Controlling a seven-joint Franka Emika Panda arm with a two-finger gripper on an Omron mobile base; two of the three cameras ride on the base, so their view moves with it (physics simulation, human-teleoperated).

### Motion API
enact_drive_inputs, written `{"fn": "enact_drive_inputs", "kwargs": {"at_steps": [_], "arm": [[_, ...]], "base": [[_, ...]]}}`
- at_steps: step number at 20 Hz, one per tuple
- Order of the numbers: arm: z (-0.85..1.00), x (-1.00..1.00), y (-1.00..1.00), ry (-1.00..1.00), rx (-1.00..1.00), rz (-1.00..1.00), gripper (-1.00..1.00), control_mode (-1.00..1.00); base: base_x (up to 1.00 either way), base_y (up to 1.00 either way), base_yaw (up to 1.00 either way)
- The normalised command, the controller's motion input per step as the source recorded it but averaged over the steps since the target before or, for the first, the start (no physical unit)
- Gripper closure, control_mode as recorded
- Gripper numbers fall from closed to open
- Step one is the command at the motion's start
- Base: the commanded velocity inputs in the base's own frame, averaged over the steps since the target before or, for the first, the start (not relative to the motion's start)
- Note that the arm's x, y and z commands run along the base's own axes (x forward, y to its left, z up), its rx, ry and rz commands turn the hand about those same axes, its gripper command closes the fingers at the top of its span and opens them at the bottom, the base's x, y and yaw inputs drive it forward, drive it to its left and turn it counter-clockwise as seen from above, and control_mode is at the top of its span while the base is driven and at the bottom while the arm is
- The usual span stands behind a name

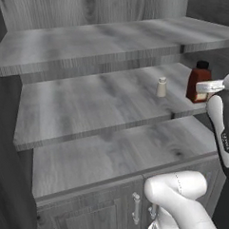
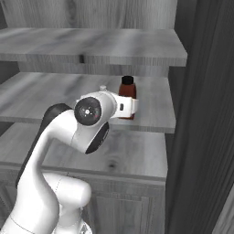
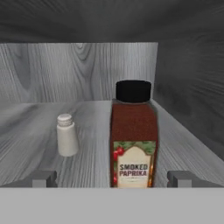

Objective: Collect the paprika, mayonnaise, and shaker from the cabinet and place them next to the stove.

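The paprika (image 3: 133, 140), a dark red bottle with a black cap and a "smoked paprika" label, stands upright at the right end of the cabinet's middle shelf (image 1: 87, 108). It also shows as the paprika (image 1: 198, 81) and the paprika (image 2: 127, 90), partly behind my hand. The small beige shaker (image 3: 67, 135), also the shaker (image 1: 161, 87), stands to its left, apart from it. My gripper (image 3: 113, 179) is open at shelf height, one fingertip on each side of the bottle's base, not touching it. The mayonnaise and the stove are out of view.
The top shelf (image 1: 108, 40) hangs close above the hand, and a lower shelf (image 1: 113, 154) lies beneath it. The cabinet's dark side wall (image 2: 201, 114) stands just right of the paprika. Grey doors with metal handles (image 1: 136, 208) sit below.
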Motion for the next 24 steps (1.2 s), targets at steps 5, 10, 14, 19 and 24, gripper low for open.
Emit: {"fn": "enact_drive_inputs", "kwargs": {"at_steps": [5, 10, 14, 19, 24], "arm": [[0.00, 0.18, -0.12, 0.00, 0.00, 0.03, -1.00, -1.00], [0.00, 0.16, -0.05, 0.00, 0.00, 0.00, -1.00, -1.00], [0.00, 0.18, -0.01, 0.00, -0.01, 0.00, -1.00, -1.00], [0.00, 0.18, -0.01, 0.00, -0.02, 0.00, -1.00, -1.00], [0.00, 0.20, -0.27, 0.00, -0.01, 0.00, -1.00, -1.00]], "base": [[0.00, 0.00, 0.00], [0.00, 0.00, 0.00], [0.00, 0.00, 0.00], [0.00, 0.00, 0.00], [0.00, 0.00, 0.00]]}}
